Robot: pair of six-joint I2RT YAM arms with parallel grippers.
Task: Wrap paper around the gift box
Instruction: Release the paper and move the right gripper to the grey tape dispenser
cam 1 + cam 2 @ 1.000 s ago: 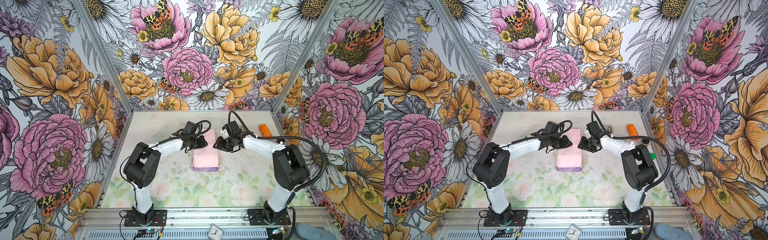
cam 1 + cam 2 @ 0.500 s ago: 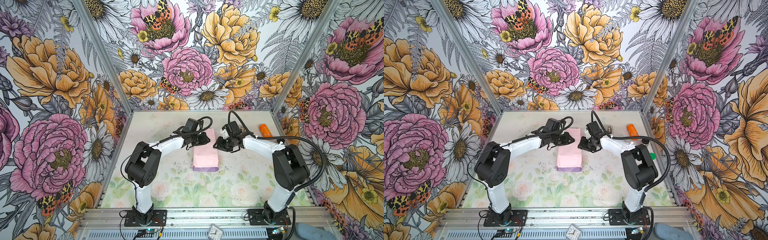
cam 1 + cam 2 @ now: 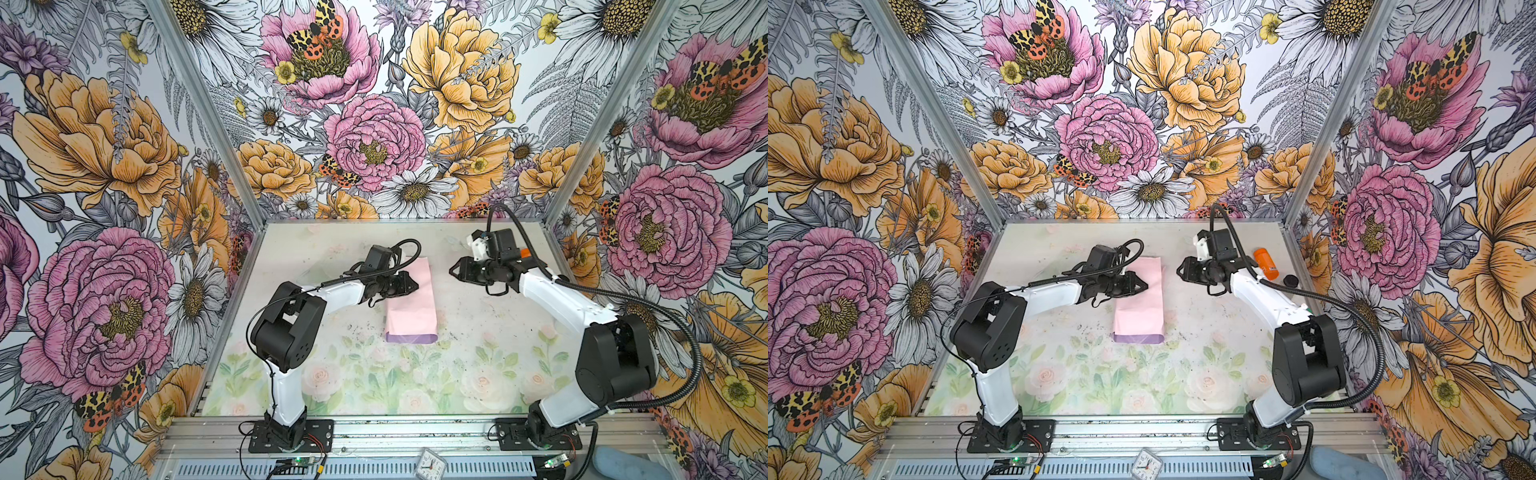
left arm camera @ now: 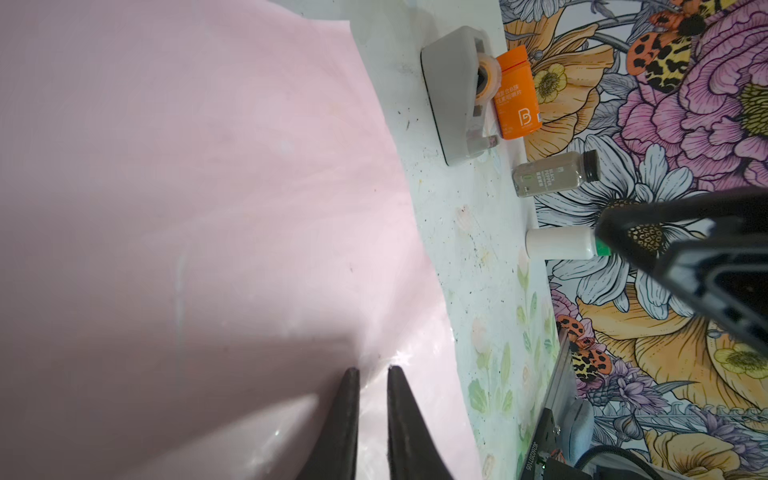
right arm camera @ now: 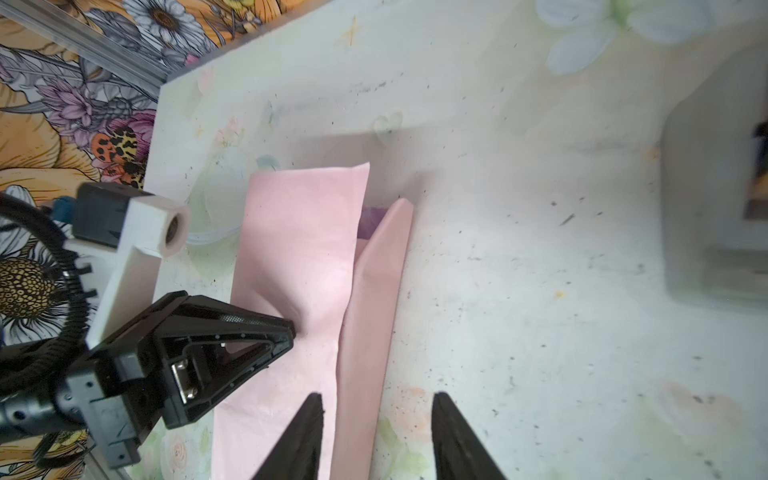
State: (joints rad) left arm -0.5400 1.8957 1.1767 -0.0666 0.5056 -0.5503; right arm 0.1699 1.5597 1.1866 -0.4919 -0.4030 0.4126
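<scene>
Now the right pincer [image 3: 454, 272] has backed off the paper [image 3: 410, 300], jaws parted and empty, while the nearly clenched left pincer [image 3: 413, 286] pins the fold.

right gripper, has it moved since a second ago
Yes. The right gripper has backed away from the paper, toward the orange bottle.

The gift box shows in no view; only the folded paper [image 3: 409, 305] is seen. At three o'clock, a grey shape [image 5: 715, 216] is blurred and cut off.
</scene>
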